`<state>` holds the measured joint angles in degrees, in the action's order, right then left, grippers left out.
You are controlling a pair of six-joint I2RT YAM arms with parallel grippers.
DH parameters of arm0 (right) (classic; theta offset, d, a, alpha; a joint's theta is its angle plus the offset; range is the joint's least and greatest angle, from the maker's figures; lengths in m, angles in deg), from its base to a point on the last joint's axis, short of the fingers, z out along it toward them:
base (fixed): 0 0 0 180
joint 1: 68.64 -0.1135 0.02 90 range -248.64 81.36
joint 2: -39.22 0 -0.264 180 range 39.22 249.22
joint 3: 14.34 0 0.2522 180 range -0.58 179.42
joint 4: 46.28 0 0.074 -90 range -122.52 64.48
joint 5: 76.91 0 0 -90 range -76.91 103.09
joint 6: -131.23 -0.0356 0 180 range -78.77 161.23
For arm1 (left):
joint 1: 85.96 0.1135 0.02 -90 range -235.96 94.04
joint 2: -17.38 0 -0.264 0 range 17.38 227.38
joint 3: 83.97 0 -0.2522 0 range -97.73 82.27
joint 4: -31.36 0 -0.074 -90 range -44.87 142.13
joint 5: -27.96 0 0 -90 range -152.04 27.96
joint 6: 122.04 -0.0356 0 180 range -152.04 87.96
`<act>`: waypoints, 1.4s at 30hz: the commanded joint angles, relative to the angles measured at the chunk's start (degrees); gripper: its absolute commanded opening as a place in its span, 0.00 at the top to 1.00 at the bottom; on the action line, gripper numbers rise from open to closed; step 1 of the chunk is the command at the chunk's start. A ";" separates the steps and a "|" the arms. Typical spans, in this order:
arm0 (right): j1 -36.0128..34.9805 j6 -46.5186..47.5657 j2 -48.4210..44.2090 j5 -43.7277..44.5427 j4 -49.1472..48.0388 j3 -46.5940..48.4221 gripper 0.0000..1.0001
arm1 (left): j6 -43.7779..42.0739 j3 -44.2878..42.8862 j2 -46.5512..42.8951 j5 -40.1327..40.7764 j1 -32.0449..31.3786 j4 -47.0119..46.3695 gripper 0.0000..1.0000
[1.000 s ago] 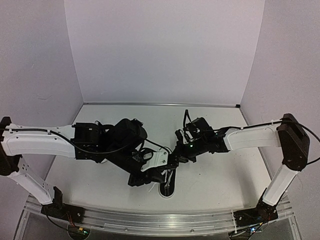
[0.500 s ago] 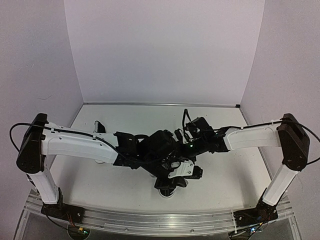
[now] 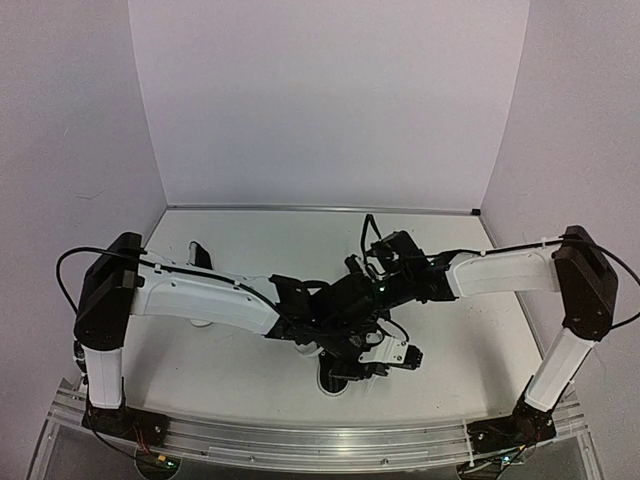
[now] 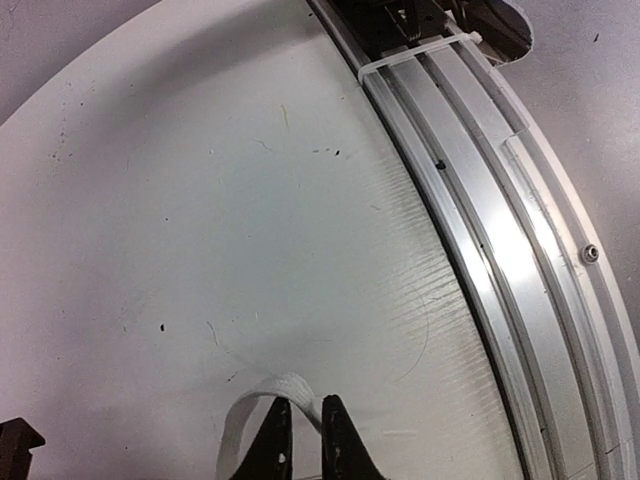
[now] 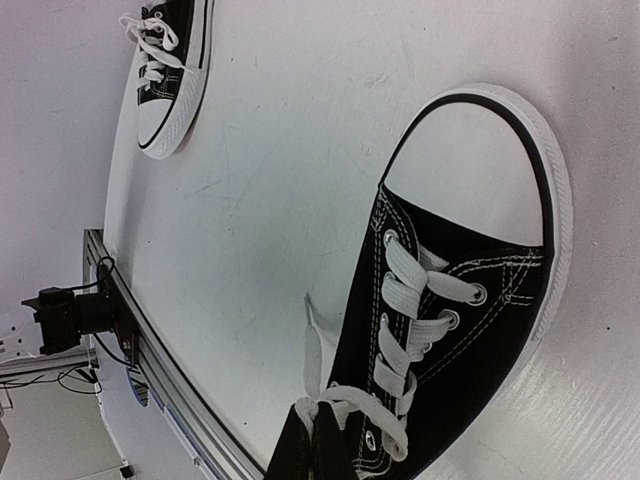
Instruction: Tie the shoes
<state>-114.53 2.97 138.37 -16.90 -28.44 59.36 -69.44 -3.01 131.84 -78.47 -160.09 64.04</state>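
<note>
Left gripper (image 4: 305, 445), reaching across the middle of the table (image 4: 200, 200), shows its fingers nearly together with a slim gap between them. A flat white lace loop (image 4: 262, 405) runs into that gap, but whether it is truly pinched cannot be told. The right gripper (image 5: 312, 445) is clamped tight on a lace strand (image 5: 318, 395) just beside the upper eyelets of the near shoe (image 5: 450, 300). This shoe lies under both wrists, close to the front rail (image 4: 480, 250). Each claw takes one part of the lace, probably so that the two can be drawn against each other and crossed into a knot. No bow shows on this shoe, so the tying appears unfinished. The second shoe (image 5: 165, 70) sits well apart at the left rear, untouched.
</note>
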 commanded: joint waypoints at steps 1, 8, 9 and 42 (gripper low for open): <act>0.36 1.43 0.91 -1.04 0.05 2.12 1.00 | -0.80 -2.26 -0.29 3.51 -0.27 -3.23 0.76; 0.37 1.37 1.03 -1.15 0.05 1.99 1.00 | 0.66 -0.89 -3.25 3.47 -0.27 -3.82 0.61; 0.37 1.37 1.11 -1.21 0.05 2.01 1.00 | 1.46 -0.07 -4.38 3.35 -0.26 -4.68 0.61; -4.67 -1.12 6.84 -5.46 -0.24 8.30 0.78 | 44.83 42.80 -32.15 17.90 21.48 -38.18 0.56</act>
<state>-117.97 2.06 143.48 -21.22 -28.14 64.50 -28.25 39.49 102.17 -63.76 -139.61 28.50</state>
